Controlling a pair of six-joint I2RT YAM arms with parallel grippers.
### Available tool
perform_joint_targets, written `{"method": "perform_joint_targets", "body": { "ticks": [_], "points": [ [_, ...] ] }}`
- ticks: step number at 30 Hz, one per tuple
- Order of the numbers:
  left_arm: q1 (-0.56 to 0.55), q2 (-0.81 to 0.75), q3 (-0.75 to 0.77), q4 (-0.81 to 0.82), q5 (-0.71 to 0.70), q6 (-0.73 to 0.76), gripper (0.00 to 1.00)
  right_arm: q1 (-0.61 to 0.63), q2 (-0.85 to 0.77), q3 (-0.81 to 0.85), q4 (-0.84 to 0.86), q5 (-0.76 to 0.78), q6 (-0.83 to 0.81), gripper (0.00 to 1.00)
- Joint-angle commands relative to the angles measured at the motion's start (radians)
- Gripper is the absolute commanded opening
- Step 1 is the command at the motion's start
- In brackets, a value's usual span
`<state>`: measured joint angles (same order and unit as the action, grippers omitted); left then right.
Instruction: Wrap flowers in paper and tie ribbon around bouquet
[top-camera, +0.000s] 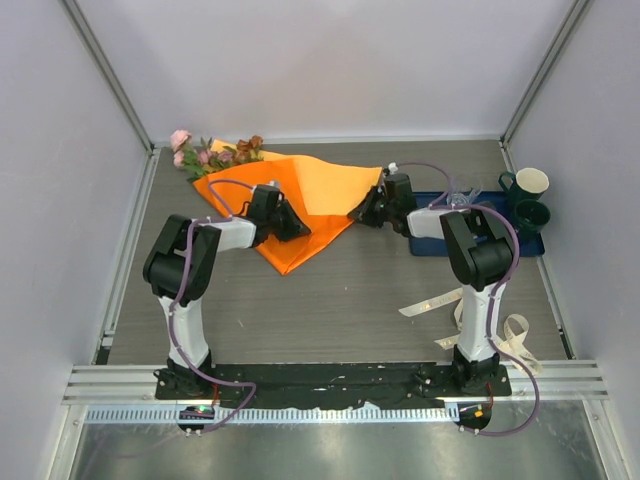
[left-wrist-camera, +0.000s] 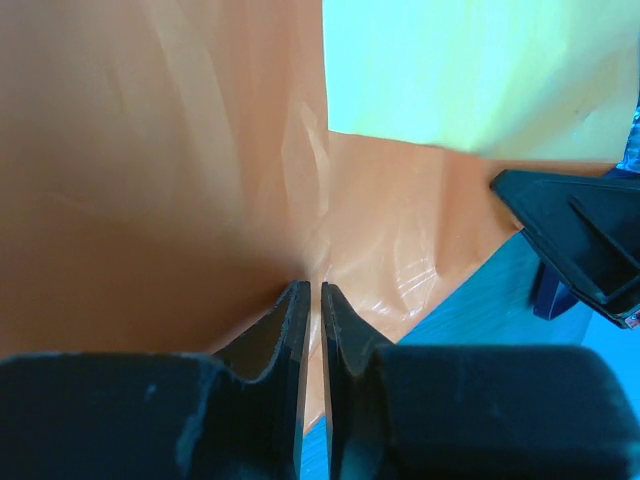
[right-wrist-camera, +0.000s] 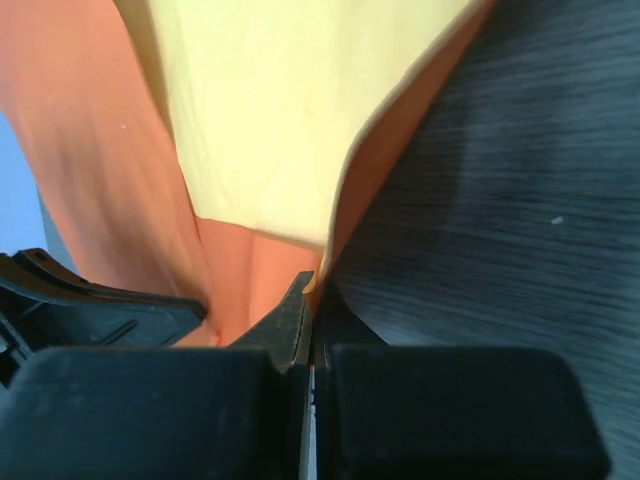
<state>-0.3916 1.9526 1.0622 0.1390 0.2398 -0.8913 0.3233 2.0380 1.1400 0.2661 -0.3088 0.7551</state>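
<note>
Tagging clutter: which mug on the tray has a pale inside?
The far mug, the one nearer the back wall, is cream inside. The near mug is dark green inside too.

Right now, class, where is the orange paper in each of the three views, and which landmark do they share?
Top external: the paper lies left of centre, in the upper half.
Left wrist: the paper fills most of the picture.
Right wrist: the paper covers the upper left and centre.
Shared landmark: the dark table beneath it.
</note>
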Motion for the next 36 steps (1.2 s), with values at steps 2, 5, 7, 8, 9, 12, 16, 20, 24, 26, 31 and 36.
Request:
{"method": "perform_joint_targets", "body": {
  "ticks": [2,5,7,8,9,12,16,20,24,26,31,36],
  "points": [
    [-0.013,0.084,-0.047,-0.153,-0.007,-0.018,0.14,-0.004,-0.097,-0.023,0.257,-0.076,-0.105,0.00],
    [-0.013,0.085,-0.064,-0.144,-0.010,-0.029,0.14,0.028,-0.174,-0.011,0.268,-0.139,-0.160,0.00],
    [-0.013,0.083,-0.073,-0.144,-0.008,-0.029,0.13,0.086,-0.196,0.006,0.236,-0.180,-0.204,0.00],
    [-0.013,0.081,-0.077,-0.144,-0.007,-0.028,0.13,0.108,-0.202,0.029,0.217,-0.191,-0.218,0.00],
    [-0.013,0.080,-0.080,-0.144,-0.007,-0.026,0.13,0.131,-0.200,0.041,0.199,-0.203,-0.230,0.00],
    [-0.013,0.060,-0.108,-0.115,-0.010,-0.015,0.13,0.229,-0.200,0.052,0.160,-0.214,-0.243,0.00],
    [-0.013,0.023,-0.180,-0.101,0.001,0.000,0.13,0.309,-0.248,-0.032,0.140,-0.094,-0.215,0.00],
    [-0.013,-0.017,-0.244,-0.087,0.021,0.017,0.13,0.342,-0.291,-0.092,0.143,-0.032,-0.186,0.00],
    [-0.013,-0.046,-0.315,-0.035,0.049,0.017,0.14,0.342,-0.272,-0.082,0.136,-0.047,-0.209,0.00],
    [-0.013,-0.061,-0.329,-0.004,0.058,0.026,0.15,0.342,-0.268,-0.071,0.122,-0.039,-0.209,0.00],
    [-0.012,-0.119,-0.352,0.031,0.093,0.051,0.18,0.342,-0.242,-0.043,0.131,-0.068,-0.169,0.00],
    [-0.009,-0.210,-0.396,0.099,0.107,0.017,0.20,0.344,-0.217,-0.026,0.117,-0.079,-0.166,0.00]
  ]
}}
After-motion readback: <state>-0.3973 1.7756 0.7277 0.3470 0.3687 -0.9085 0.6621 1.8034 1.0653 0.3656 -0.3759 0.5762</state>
